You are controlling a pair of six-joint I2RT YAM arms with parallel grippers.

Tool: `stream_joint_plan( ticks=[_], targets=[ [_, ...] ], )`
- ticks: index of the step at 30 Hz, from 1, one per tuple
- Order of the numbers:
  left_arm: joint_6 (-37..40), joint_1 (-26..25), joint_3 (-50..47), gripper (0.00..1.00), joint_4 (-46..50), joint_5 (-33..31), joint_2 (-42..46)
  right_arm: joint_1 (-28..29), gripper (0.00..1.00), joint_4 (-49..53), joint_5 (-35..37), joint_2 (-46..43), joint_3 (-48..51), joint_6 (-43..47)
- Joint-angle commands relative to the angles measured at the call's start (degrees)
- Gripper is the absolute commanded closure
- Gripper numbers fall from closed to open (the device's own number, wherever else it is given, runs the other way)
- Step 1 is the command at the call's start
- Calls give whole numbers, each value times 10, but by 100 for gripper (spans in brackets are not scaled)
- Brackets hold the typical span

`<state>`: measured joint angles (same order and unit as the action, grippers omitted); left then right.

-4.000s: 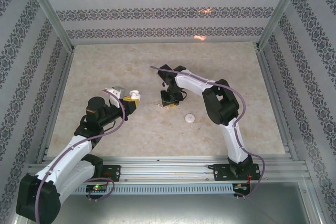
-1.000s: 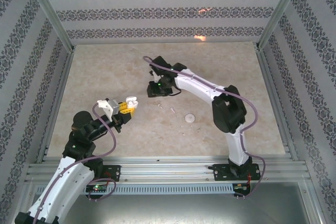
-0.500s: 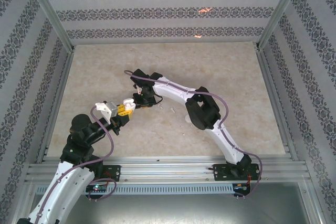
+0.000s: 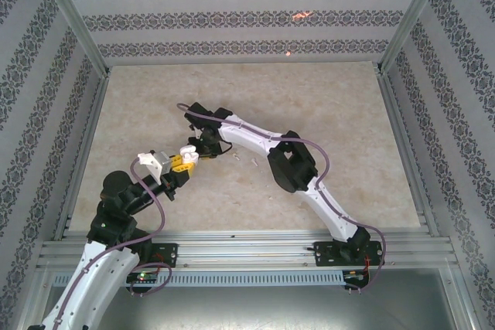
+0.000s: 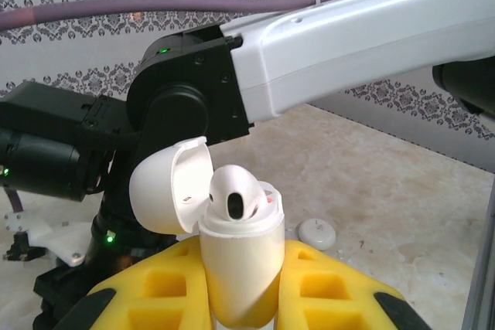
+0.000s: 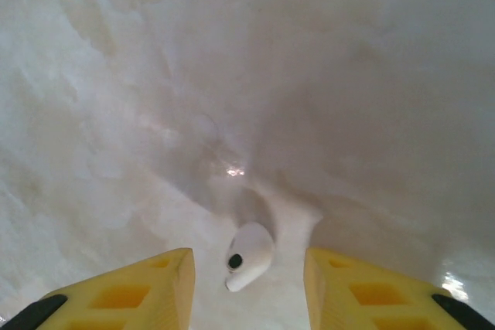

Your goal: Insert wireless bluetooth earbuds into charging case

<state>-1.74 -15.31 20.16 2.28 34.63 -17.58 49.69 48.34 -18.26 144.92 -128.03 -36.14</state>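
The left gripper (image 5: 240,295) clamps its yellow fingers (image 5: 139,299) on the glossy white rounded plastic charging case (image 5: 238,264), lifted off the table. The hinged case lid (image 5: 166,191) stands open to the left in the left wrist view. One white short-stemmed plastic earbud (image 5: 234,195) sits in the case mouth, its head protruding. Just beyond, the right gripper (image 6: 249,267) hangs with jaws apart. A second white earbud (image 6: 249,255) lies between them, touching neither finger; its support is too blurred to identify. Two small white pieces (image 4: 236,158) lie on the beige marbled table (image 4: 348,113), right of both grippers.
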Motion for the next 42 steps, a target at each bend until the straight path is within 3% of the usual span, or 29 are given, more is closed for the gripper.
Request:
stream_joint_plan(
  ticks=[1,19,24,33,42],
  targets=[
    [-8,-2,5,100,8,3,9,13,61,39,19,24,-41,2],
    [-14,-2,0,100,6,10,12,5,86,82,36,19,-41,56],
    [-22,-2,-6,100,-7,13,10,-8,89,62,41,-44,55,93],
    [-54,-2,-19,100,-79,47,-25,-45,89,-74,24,-220,330,141],
    [-98,-2,-17,100,-188,59,-99,-56,92,-176,44,-378,449,172]
  ],
)
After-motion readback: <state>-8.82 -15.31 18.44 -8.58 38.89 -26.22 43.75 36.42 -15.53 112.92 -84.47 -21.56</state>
